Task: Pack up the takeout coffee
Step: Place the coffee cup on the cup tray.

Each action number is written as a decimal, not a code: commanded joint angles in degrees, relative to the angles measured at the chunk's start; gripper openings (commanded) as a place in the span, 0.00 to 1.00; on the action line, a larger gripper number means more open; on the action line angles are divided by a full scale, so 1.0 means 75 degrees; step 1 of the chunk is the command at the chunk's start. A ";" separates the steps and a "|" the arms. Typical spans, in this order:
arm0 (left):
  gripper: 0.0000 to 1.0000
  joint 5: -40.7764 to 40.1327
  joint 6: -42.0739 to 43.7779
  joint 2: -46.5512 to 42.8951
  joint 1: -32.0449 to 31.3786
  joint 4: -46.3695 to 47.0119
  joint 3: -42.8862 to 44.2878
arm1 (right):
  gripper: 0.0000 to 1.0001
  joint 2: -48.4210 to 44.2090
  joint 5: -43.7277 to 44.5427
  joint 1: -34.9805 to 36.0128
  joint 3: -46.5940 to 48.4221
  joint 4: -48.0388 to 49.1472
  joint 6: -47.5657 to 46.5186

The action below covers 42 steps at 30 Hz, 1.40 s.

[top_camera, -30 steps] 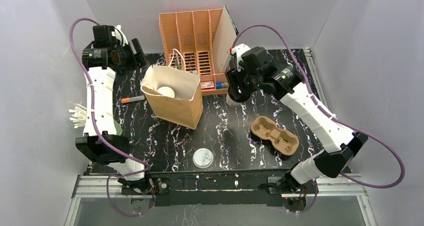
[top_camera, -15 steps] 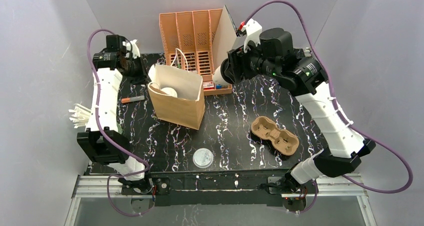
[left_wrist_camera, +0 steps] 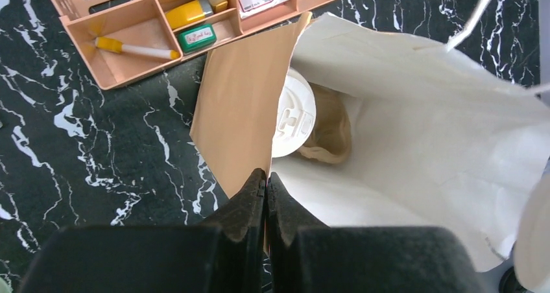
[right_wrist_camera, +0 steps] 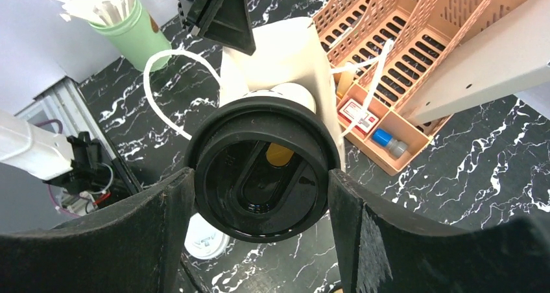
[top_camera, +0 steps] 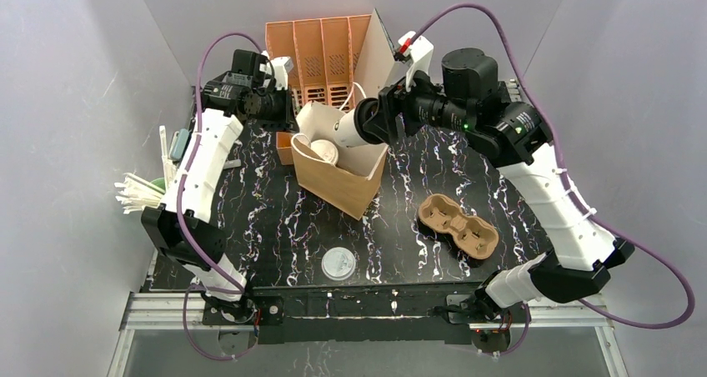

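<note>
Your right hand (top_camera: pixel 373 123) is closed around the coffee cup (top_camera: pixel 350 130) near its black lid (right_wrist_camera: pixel 263 170). The cup lies tilted, base aimed down-left, just above the bag's (top_camera: pixel 342 185) mouth. Your left hand (left_wrist_camera: pixel 264 179) pinches the bag's near wall tight.

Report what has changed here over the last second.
The right gripper lifted the coffee cup from beside the organizer and swung it left; it now holds the cup on its side over the mouth of the paper bag. The left gripper, fingers pinched on the bag's wall, moved right, and the bag shifted right with it. The cup carrier and flat white lid stayed put.
</note>
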 commanded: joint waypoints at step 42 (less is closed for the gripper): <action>0.00 0.0517 -0.0614 -0.2039 -0.1876 0.3166 -0.2265 | 0.48 -0.1368 0.5107 0.2733 -0.5120 0.1362 -0.1622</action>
